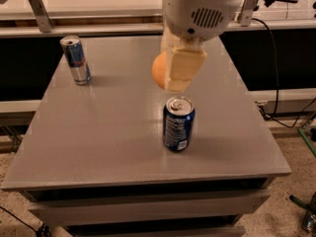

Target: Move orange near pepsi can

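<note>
At the near edge, the bench (98, 147) shows a flat grey top with a matte, slightly speckled surface. It has a thin straight front lip, and under it there are long shallow shelves or drawers of the same grey.

A little toward 5 o'clock from the middle of the top, the pepsi can (178, 124) stands upright. It is a dark blue metal cylinder with white print on its side and a shiny silver lid with the pull tab.

At about 11 o'clock from this can, and higher in the picture, there is the gripper (172, 83). A flat cream plastic pad with squared edges hangs down from a rounded white housing that has a small vent grille.

The jaws are clamped on the orange (159, 71), a smooth round fruit. Only its left part is visible, because the cream pad covers the rest. The orange is near the pepsi can but apart from it. Its underside hangs clear of the top.

Farther away, at about 10 o'clock from the middle and well apart from both, a slim energy-drink can (76, 59) stands upright. It is silver and blue with red marks.

Beyond the bench a pale counter runs across the far side, and at 2 o'clock a black cable (274, 58) hangs down.
</note>
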Robot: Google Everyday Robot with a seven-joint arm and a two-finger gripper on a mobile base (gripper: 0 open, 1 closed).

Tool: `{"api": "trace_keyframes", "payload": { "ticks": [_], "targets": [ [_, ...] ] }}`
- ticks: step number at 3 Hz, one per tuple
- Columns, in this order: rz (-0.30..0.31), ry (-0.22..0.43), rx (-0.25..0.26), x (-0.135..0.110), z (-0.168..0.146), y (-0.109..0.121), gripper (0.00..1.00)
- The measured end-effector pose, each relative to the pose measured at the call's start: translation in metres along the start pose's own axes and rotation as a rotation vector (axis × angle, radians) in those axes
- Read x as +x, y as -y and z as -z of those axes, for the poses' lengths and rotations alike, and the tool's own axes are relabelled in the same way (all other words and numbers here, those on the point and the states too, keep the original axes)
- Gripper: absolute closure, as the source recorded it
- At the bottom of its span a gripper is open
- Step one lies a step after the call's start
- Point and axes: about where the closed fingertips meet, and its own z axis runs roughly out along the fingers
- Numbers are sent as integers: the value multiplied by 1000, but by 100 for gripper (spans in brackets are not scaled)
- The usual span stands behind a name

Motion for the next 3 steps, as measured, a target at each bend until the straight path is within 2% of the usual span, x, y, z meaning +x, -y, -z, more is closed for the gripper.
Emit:
{"api": "trace_keyframes", "payload": {
  "ticks": [1,2,3],
  "targets": [
    [-62,18,-41,39,-16,-5,100],
    [-102,33,-87,66,-35,-12,100],
    [-131,40,-111,85,-43,-19,100]
  ]
}}
